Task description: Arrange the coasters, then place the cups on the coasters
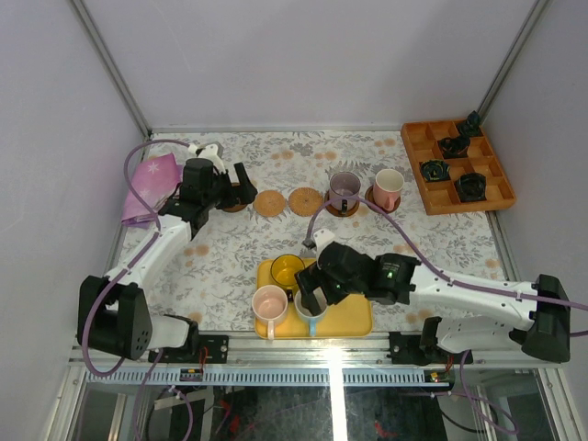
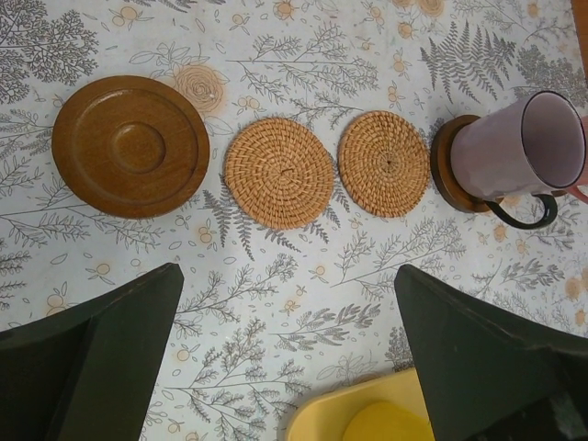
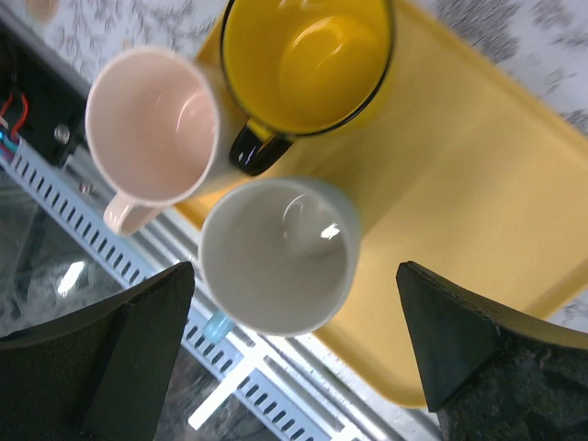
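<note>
**Two cups on coasters, three on the tray**

Beyond the yellow tray, a row of coasters runs across the floral tablecloth. The left gripper hovers above that row, past the tray's left corner. Its jaws are spread wide with nothing between them.

Farthest left of the tray lies a bare dark wooden coaster. Next come the first woven coaster and the second woven coaster, both bare. The purple-grey cup stands on a dark coaster. Beyond the tray's right end, the pink cup sits on the last dark coaster.

On the tray's left part, the cream-pink cup stands at the near corner. The light blue cup is close beside it, and the yellow cup is just behind them. The right gripper hangs over the light blue cup with its jaws wide, one finger on either side, gripping nothing.
</note>
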You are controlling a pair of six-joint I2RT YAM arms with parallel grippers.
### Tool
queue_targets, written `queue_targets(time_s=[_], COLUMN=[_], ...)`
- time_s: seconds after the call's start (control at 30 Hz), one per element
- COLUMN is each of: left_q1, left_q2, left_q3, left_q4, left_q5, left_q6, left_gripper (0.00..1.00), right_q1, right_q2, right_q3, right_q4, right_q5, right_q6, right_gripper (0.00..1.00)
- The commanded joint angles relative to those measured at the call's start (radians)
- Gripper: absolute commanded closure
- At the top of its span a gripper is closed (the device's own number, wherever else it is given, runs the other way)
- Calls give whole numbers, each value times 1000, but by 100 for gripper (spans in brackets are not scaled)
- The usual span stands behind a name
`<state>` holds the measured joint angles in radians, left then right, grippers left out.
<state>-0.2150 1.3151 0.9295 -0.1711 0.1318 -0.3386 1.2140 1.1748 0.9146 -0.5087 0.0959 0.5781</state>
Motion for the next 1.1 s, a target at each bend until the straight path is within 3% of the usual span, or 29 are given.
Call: queue_targets(time_s=[0.0,0.3,0.73,0.87,1.07], left_q1=[2,-2,-10,-9,-9], left_q2=[-44,-88,-94,-94,-103], left_q3=[-28,-77,-79,-83,-88], left_q4=[-7,-8,-3,-2,-9], left_q5=[31,44,45,39,31], left_q6=[0,-7,-10,-12,-12], left_gripper=[0,0,0,0,0], right_q1=[95,231,249,249,249], right_q2=[26,97,146,125,144], right_q3=[4,-9,-55,-69,-60], right_q4=[-66,-155,-229,-186,-144], right_q5=[96,220,335,319,280], right_q6=[93,278,465,434,357], right_gripper=[1,0,1,6,26])
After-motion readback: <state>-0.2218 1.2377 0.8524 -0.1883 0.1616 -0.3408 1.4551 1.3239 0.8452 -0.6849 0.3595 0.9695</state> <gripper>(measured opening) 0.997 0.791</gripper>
